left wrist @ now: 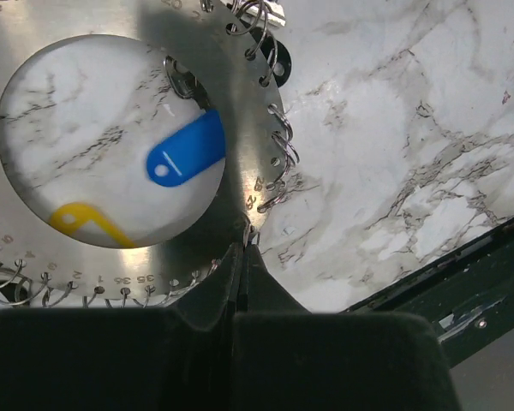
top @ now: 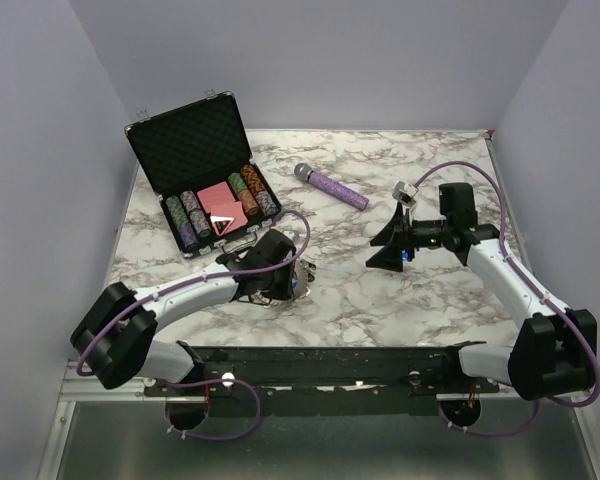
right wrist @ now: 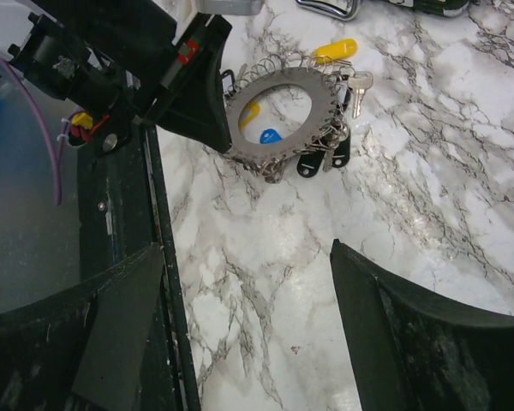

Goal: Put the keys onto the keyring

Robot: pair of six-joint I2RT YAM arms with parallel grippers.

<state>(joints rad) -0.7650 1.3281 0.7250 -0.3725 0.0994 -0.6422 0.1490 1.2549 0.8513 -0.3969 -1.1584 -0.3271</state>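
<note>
Marble table [top: 380,300] bears an open chip case [top: 190,140], purple microphone [top: 332,186] and keys [right wrist: 335,49]

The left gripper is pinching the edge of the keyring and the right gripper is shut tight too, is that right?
Not quite. The right gripper is open, its fingers wide apart, as the right wrist view shows. The left gripper does pinch the edge of the keyring.

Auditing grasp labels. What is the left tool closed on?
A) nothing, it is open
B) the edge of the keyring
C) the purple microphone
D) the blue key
B: in the left wrist view the left tool is pinched shut on the flat metal edge of the keyring, while the blue key shows through the ring's hole, clear of the fingers.
</note>
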